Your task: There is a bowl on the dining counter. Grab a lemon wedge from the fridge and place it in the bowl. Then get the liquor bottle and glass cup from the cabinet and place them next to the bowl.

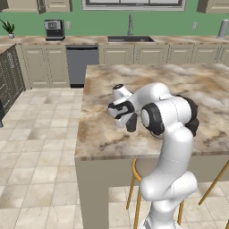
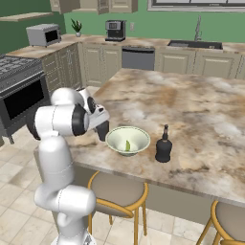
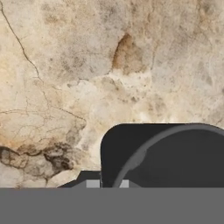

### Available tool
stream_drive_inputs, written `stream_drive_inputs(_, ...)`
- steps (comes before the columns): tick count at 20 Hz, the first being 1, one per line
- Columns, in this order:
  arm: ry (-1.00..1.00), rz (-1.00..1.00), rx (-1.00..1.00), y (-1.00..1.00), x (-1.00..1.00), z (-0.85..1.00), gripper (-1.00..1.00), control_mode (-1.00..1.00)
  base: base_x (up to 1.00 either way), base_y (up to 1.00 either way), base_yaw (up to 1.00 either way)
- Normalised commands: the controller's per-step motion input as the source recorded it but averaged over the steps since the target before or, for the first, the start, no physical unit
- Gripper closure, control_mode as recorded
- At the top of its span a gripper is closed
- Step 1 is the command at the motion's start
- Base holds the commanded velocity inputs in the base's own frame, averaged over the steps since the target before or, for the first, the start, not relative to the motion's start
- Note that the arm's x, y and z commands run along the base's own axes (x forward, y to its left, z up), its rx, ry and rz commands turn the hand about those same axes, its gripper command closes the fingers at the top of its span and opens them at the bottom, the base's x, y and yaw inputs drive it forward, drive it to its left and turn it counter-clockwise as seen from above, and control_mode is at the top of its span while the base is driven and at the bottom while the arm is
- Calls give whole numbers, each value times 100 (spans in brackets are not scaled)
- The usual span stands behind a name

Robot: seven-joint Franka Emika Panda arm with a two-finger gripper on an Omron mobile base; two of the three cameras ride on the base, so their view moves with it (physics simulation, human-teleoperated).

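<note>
I see the cup (image 3: 170,157) pinched in my gripper (image 2: 102,131) over the island (image 2: 191,105), just left of the bowl (image 2: 128,139) holding the lemon wedge (image 2: 128,145). The bottle (image 2: 163,146) stands just right of the bowl. Bare marble stretches beyond; stools (image 2: 115,191) sit below the near edge.

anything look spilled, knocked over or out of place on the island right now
Nothing stands out. The bowl sits upright on the dining counter with the lemon wedge inside, the liquor bottle stands upright beside it, and the gripper holds the glass cup upright on the bowl's other side.
</note>
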Motion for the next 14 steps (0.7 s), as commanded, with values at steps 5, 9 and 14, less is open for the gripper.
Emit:
stream_drive_inputs(5, 0, 0, 0, 0, 23, -27, 100, -100, 0, 0, 0)
stream_drive_inputs(9, -3, 0, 0, -1, 3, -23, -100, -100, 0, 0, 0)
stream_drive_inputs(14, -6, 0, 0, -4, -15, -15, -100, -100, 0, 0, 0)
